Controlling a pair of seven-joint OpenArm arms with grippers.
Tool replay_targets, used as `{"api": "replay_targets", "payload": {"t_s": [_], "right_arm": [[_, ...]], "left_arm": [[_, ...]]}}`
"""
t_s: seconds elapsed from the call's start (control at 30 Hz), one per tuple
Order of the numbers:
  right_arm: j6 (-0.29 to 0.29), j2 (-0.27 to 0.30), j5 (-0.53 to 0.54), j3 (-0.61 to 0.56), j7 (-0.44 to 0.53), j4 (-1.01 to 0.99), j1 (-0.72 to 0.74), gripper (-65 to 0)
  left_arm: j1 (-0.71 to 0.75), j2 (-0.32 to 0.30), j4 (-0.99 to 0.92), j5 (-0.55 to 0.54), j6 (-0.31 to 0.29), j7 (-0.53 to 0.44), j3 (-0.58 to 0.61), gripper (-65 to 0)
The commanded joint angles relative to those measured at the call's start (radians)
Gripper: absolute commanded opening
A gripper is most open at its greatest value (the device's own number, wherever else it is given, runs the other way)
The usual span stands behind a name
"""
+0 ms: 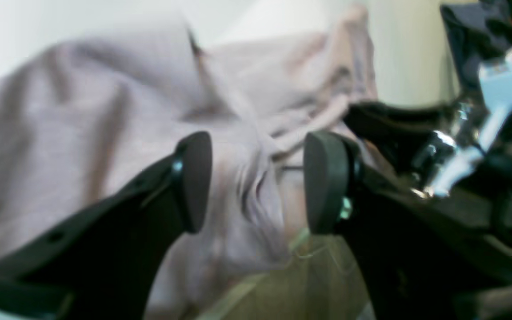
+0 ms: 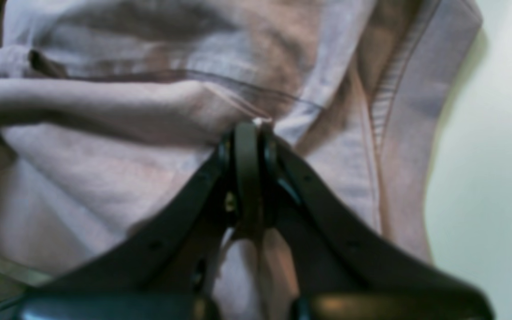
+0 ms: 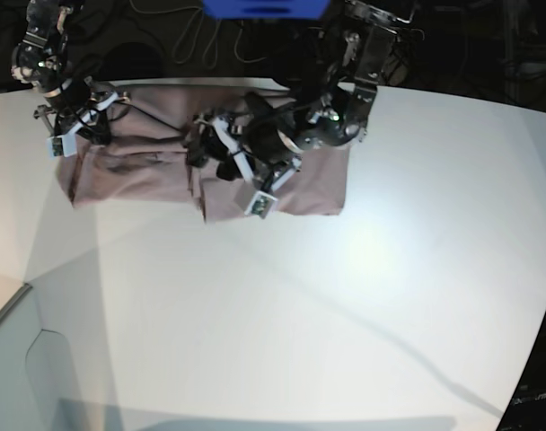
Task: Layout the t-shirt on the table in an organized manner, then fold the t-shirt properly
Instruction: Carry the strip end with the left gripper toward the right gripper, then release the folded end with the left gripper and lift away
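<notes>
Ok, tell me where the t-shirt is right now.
In the base view the t-shirt lies crumpled at the table's far edge, left of centre, between both arms.

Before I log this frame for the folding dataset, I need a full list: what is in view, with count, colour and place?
t-shirt: one, dusty mauve-grey, spread wide but still creased along the far side of the table, no print visible.
table: one, plain white, curved edge, far larger than the shirt; its near part is bare.
blue object: one, bright blue, at the top edge of the base view behind the arms; what it is cannot be told.
left gripper: one, black with dark pads, jaws apart above bunched cloth near the shirt's middle, holding nothing.
right gripper: one, black, jaws shut on a fold of the t-shirt at the shirt's end on the base view's left.
</notes>
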Motion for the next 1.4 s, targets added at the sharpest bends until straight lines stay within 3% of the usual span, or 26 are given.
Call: {"api": "replay_targets", "payload": {"t_s": [0.0,0.17,0.37,0.47,0.73,0.9,1.13,1.37], "right_arm": [[0.016,0.006,-0.008,0.003,-0.012,0.008,-0.003,-65.0],[0.016,0.006,-0.008,0.003,-0.012,0.008,-0.003,-65.0],[0.016,0.006,-0.008,0.003,-0.012,0.012,-0.005,-65.0],[0.016,0.006,-0.008,0.007,-0.012,0.017,-0.008,-65.0],[0.016,0.008,-0.008,0.009,-0.012,0.017,-0.003,-65.0],[0.016,0.011,-0.008,0.010,-0.012,0.029,-0.001,-64.7],[0.016,0.006,-0.001,0.046,-0.064,0.130,0.003,-44.9],[0.016,-0.028,-0.008,0.190,-0.160,0.153,0.088,-37.0]], "left_arm": [[-0.006,0.008,0.040,-0.019,-0.015,-0.024,0.008,-32.5],[-0.002,-0.036,0.086,-0.019,-0.006,-0.026,-0.011,-32.6],[0.019,-0.053,0.092,-0.020,-0.013,-0.024,-0.174,-32.6],[0.048,-0.092,0.140,-0.028,-0.015,-0.024,-0.269,-32.6],[0.071,-0.251,0.122,-0.246,-0.016,-0.024,-0.476,-32.6],[0.070,-0.290,0.037,-0.266,-0.016,-0.024,-0.601,-32.6],[0.073,-0.296,0.014,-0.266,-0.016,-0.024,-0.662,-32.5],[0.073,-0.291,0.014,-0.261,-0.016,-0.024,-0.654,-32.5]]}}
